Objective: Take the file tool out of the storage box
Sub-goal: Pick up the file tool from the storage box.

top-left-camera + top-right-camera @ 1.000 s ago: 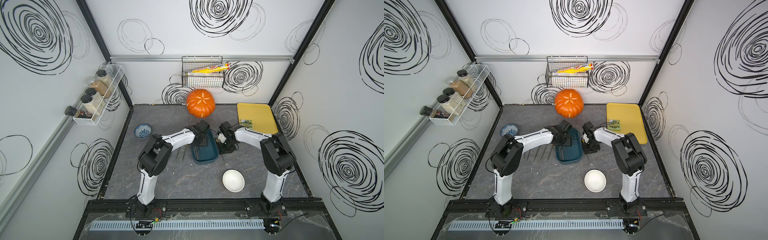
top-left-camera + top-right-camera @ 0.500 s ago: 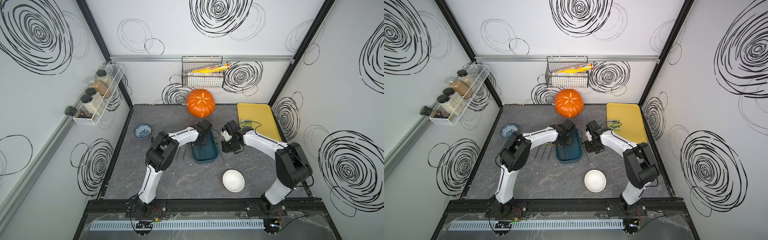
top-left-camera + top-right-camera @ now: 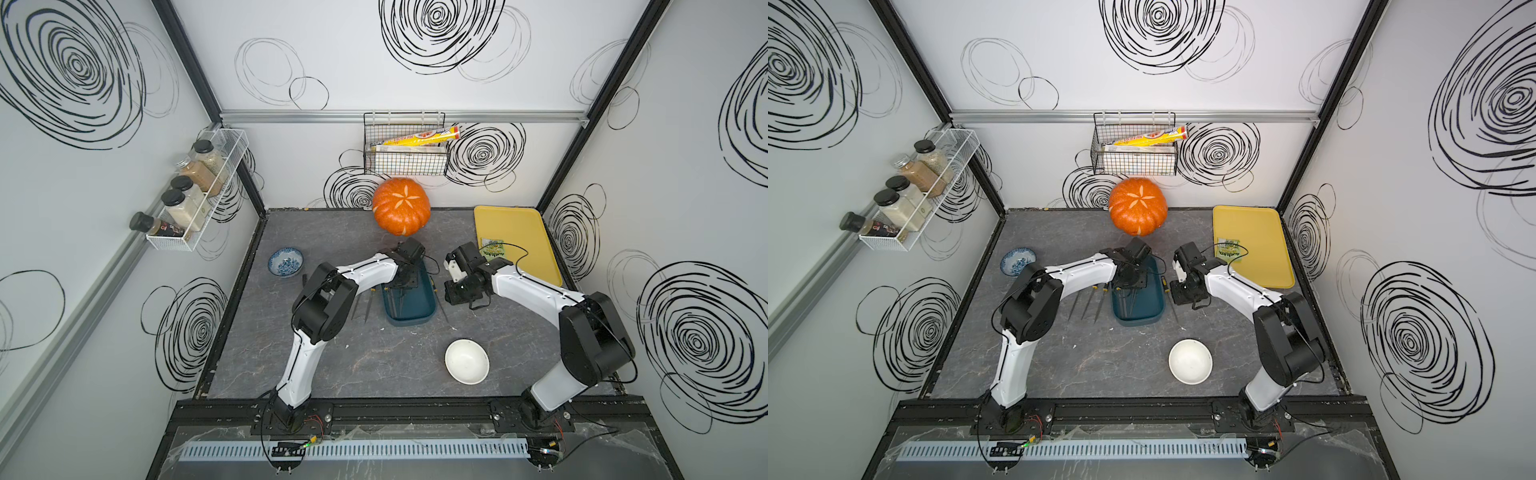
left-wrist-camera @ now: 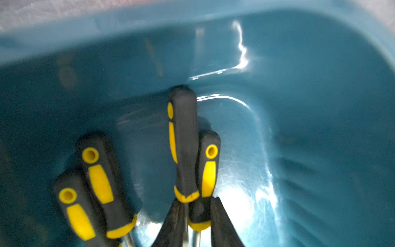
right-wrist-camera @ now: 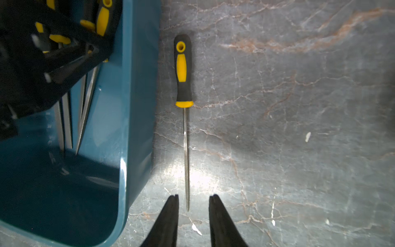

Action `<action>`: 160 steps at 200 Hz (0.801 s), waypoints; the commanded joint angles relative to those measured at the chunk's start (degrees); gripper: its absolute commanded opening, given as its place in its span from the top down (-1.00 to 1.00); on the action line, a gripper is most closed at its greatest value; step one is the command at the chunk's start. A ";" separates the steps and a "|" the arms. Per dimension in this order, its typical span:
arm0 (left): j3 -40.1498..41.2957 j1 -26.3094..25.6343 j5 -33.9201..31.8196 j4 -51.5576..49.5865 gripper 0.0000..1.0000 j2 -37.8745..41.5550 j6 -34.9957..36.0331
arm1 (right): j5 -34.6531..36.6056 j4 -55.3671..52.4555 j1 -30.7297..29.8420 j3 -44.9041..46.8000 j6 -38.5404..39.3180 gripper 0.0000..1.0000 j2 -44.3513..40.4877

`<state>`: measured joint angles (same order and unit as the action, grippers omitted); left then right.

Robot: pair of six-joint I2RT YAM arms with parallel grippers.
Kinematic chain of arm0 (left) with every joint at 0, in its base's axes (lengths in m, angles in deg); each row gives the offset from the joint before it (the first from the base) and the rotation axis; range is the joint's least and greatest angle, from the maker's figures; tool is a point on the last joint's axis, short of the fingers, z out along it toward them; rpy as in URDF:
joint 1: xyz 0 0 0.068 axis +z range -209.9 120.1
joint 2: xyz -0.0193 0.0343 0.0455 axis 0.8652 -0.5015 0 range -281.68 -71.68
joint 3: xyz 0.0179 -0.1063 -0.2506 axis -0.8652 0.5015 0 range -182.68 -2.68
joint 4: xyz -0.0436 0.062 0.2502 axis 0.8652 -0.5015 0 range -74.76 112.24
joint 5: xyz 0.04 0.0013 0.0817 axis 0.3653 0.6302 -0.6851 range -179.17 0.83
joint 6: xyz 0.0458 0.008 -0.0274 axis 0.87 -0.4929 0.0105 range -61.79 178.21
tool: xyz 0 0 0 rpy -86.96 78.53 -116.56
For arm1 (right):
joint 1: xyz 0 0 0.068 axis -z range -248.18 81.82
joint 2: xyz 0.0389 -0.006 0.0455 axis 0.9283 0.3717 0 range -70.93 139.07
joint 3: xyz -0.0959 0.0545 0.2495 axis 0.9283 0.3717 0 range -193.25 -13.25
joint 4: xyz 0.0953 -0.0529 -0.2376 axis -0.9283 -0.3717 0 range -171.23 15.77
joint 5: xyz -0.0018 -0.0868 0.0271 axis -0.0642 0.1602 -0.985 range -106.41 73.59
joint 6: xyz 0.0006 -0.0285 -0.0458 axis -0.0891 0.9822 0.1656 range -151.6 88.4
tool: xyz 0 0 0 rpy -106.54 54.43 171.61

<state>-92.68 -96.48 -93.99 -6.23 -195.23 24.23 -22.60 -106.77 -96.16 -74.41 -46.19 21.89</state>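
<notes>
- Storage box (image 3: pixel 417 305): mid-counter; four files inside, handles at its end toward the counter's back edge.
- Left gripper (image 4: pixel 197 202): closing on two file tools (image 4: pixel 208 169) near their collars.
- Right gripper (image 5: pixel 193 200): parted, empty, above a loose file (image 5: pixel 183 70) lying beside the box.
- Hazard: the two handles touch, so lifting may bring both along or twist the grip.

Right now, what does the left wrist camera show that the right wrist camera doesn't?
Only the left wrist view: a close look inside the teal storage box at four black-and-yellow file handles, with the left tool gripping at the base of two of them.
Only the right wrist view: a lone file lying on the grey table just outside the box wall, its tip showing between the right tool's open fingers.
Both: the storage box holding those handles.
</notes>
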 commanded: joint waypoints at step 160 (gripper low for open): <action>0.86 3.96 5.87 3.91 0.50 -1.68 2.56 | -5.03 3.70 0.08 1.66 -0.11 0.44 -0.91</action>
<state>-91.37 -93.42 -87.74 -2.14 -195.12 25.72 -26.30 -103.99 -96.16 -73.58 -46.39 21.80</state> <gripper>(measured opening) 0.252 0.281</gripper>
